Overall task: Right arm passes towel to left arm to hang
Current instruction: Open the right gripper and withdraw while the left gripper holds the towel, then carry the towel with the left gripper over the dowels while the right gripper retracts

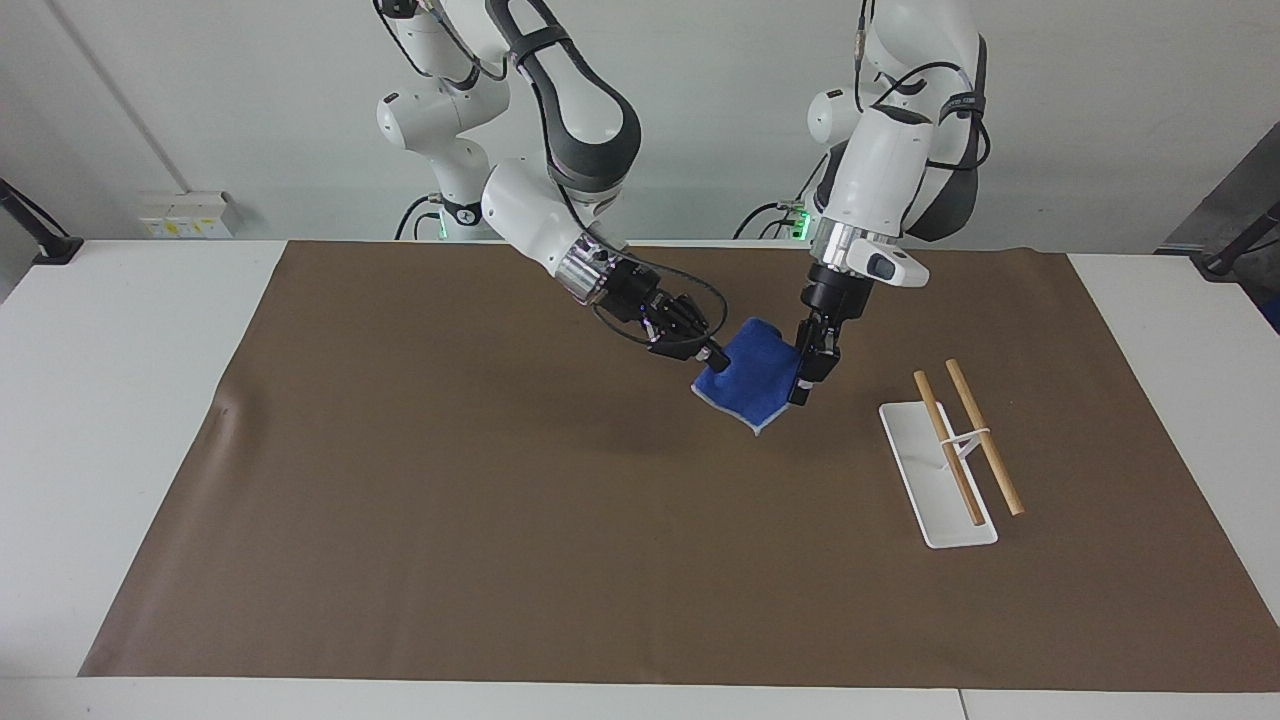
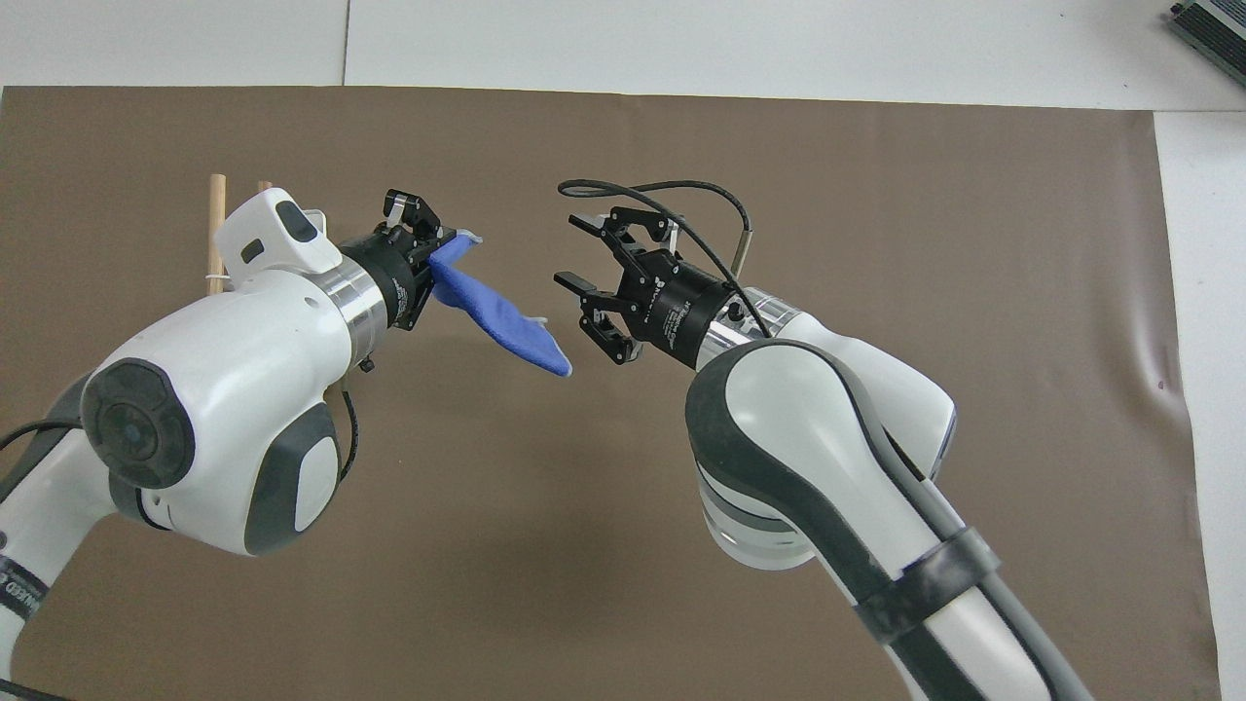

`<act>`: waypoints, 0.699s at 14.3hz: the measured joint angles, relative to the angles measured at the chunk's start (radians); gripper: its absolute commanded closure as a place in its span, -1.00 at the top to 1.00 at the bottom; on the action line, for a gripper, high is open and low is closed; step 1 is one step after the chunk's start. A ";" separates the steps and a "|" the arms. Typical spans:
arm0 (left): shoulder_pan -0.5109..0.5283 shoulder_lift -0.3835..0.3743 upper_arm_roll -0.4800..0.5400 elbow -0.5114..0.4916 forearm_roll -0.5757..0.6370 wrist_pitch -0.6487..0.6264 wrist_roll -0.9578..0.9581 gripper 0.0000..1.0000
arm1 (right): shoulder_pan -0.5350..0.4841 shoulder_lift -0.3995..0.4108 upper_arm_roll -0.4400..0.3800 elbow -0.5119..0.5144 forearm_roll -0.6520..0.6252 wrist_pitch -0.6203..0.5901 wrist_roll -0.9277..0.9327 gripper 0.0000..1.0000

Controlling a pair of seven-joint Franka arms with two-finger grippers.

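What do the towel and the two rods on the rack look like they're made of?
The towel: soft blue cloth, seemingly terry or microfibre, since it droops limp from the left pincer and shows a pale stitched border. The rods: light brown, matte, probably unfinished wood. Their rack base: smooth flat white, metal or plastic; I cannot tell which.

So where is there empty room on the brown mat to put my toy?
The brown mat is bare toward the right arm's end, and along its edge farthest from the robots. Crowded: the middle, where the left gripper holds the towel near the open right gripper, and around the rack.
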 measured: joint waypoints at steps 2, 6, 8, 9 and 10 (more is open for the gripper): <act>0.002 0.002 0.014 0.001 0.000 -0.001 0.065 -1.00 | 0.000 0.000 0.000 -0.018 -0.022 0.043 -0.180 1.00; 0.015 0.010 0.115 0.001 0.000 -0.002 0.191 -1.00 | -0.002 0.001 -0.001 -0.073 -0.084 0.118 -0.553 1.00; 0.019 0.013 0.173 0.000 0.000 -0.013 0.251 -1.00 | -0.015 0.001 -0.004 -0.097 -0.139 0.130 -0.682 1.00; 0.021 0.014 0.207 0.000 0.000 -0.030 0.282 -1.00 | -0.032 0.001 -0.006 -0.107 -0.189 0.131 -0.734 1.00; 0.023 0.014 0.238 0.000 0.000 -0.041 0.310 -1.00 | -0.051 0.001 -0.007 -0.114 -0.251 0.131 -0.766 1.00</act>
